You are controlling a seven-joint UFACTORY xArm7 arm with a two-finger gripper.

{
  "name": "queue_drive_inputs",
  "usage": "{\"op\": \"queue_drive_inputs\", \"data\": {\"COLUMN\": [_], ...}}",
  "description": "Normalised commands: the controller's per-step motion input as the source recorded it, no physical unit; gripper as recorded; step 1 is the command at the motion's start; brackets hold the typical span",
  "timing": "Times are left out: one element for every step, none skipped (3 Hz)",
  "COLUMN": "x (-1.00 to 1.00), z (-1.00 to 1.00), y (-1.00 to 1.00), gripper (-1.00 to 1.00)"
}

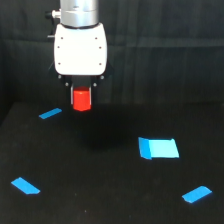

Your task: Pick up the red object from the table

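The red object (81, 99) is a small bright red-orange stubby block, held directly under the white gripper head (80, 47) at the exterior view's upper left. My gripper (81, 89) is shut on its top, with dark fingers at both sides. The block hangs clear above the black table (100, 190); a faint shadow lies on the surface below it. The block is narrower than the gripper head.
Blue tape marks the table: a strip (50, 113) just left of the block, a strip (25, 186) at front left, a larger rectangle (158, 148) at centre right, and a strip (196, 194) at front right. A dark curtain fills the background.
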Motion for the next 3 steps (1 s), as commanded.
{"op": "queue_drive_inputs", "data": {"x": [0.02,0.06,0.0], "z": [0.16,0.06,0.09], "y": [-0.07,0.03,0.01], "gripper": [-0.95,-1.0,-0.95]}}
